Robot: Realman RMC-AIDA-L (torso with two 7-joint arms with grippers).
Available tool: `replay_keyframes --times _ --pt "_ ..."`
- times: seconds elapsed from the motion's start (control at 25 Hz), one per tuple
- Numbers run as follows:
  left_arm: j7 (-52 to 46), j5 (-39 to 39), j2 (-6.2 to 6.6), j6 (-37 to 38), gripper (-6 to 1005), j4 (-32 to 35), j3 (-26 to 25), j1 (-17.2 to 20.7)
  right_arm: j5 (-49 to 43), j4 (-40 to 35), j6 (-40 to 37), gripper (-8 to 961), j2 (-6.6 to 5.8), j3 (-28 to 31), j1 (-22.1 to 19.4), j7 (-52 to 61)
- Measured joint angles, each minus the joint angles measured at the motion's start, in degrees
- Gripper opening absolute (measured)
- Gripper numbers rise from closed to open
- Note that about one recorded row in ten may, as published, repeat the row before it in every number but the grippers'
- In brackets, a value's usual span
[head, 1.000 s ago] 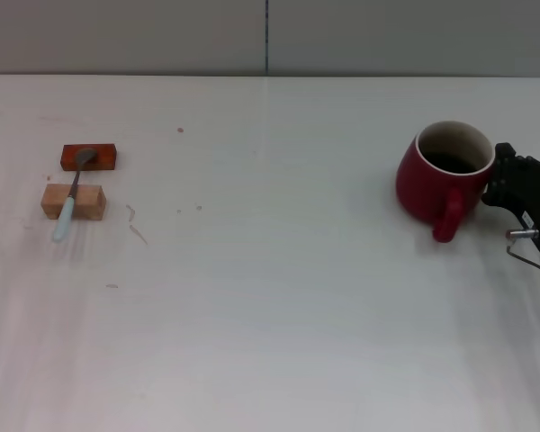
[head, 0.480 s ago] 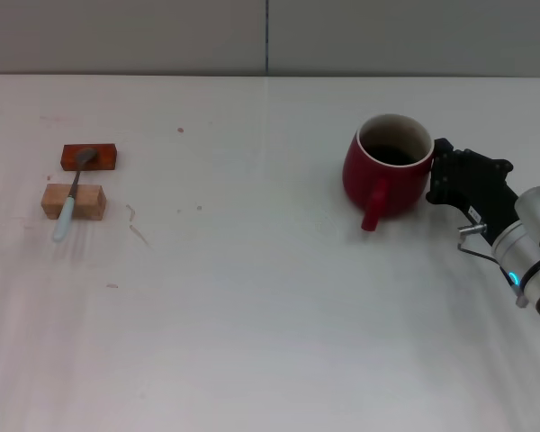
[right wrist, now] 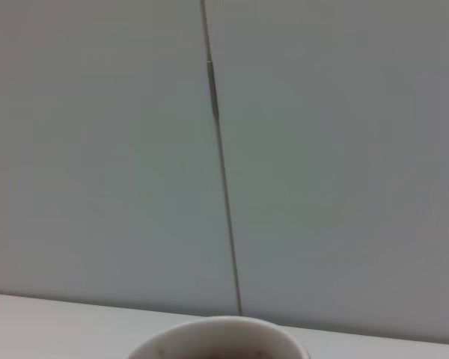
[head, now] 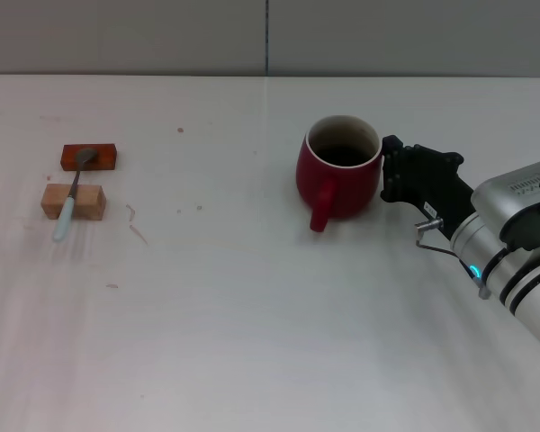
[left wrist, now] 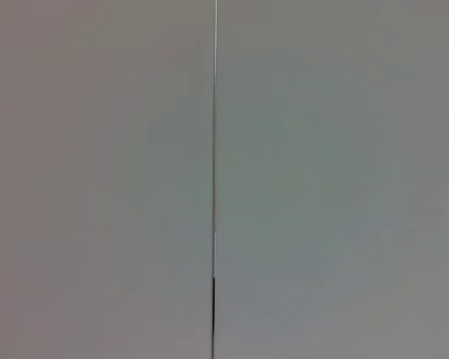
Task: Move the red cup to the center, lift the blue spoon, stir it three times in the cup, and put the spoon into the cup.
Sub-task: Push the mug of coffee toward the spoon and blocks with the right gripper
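The red cup (head: 340,176) stands upright on the white table (head: 252,315), a little right of the middle and toward the far half. Its opening faces up, showing a pale rim and a dark inside; the handle points toward the robot and slightly to its left.

The right gripper (head: 389,175) sits against the cup's right side, its black body touching or all but touching the wall just below the rim. The silver arm behind it runs off toward the near right corner. Whether the fingers are spread or closed on the cup wall — cannot tell; the cup and the gripper body hide the tips.

In the right wrist view only the pale rim of the cup (right wrist: 221,338) shows at the edge of the picture, with the grey wall and its vertical seam beyond.

The blue spoon (head: 72,194) lies well apart from the cup, near the table's left edge. Its grey bowl rests on a small orange-red block (head: 88,157), and the pale blue handle crosses a tan wooden block (head: 73,202) placed just nearer the robot — the handle's end hangs past that block toward the table. The two blocks sit close together but not touching.

Left gripper: out of sight in the head view. The left wrist view shows only the grey wall.
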Motion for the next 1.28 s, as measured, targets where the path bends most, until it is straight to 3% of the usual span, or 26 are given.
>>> replay_keyframes --times 1.0,1.28 --pt "0.0 0.0 0.00 0.0 836 0.0 -0.4 -0.1 -6.6 3.9 0.9 87 0.10 0.7 2.1 0.6" --pt "0.0 0.0 0.00 0.0 835 -0.1 -0.4 0.1 -6.3 3.1 -4.1 93 -0.11 1.1 -1.3 0.3"
